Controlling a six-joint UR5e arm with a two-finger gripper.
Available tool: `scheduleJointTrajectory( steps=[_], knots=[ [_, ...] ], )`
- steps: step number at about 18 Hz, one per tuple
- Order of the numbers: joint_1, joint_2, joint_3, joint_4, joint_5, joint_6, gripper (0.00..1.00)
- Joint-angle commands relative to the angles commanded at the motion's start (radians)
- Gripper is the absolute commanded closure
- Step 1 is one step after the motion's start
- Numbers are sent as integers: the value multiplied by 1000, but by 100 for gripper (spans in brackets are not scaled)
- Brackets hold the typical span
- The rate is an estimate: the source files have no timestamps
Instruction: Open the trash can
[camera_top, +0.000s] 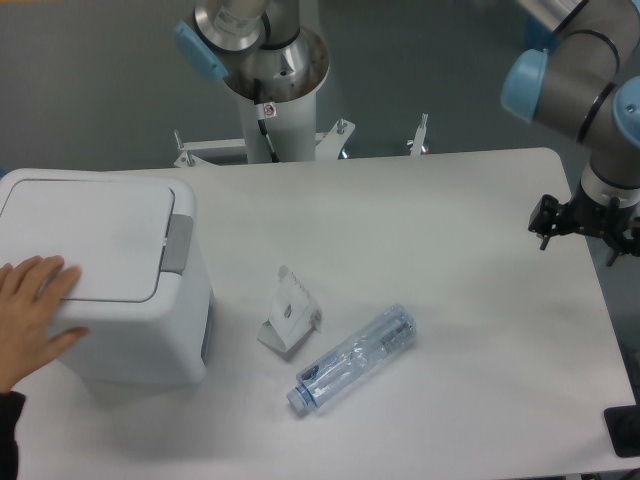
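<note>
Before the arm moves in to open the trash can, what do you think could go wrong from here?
1. A person's hand rests on the trash can lid, so the arm reaching in could strike it, or the lid could stay held down.
2. The gripper sits at the table's far right; a low sweep toward the grey tab could knock the bottle or the crumpled paper.

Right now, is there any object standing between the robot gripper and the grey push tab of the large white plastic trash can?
Nothing visible blocks it. The gripper is at the table's right edge; the crumpled white paper carton and clear plastic bottle lie nearer the camera than the line to the grey push tab.
</note>
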Motion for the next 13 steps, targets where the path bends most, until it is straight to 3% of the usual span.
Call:
scheduleJointTrajectory(
  steps=[6,9,13],
  knots=[
    [-8,20,-15,-3,-17,2,0],
    [-23,35,-60,18,-66,-6,0],
    [-32,70,-93,34,-98,-96,0]
  ],
)
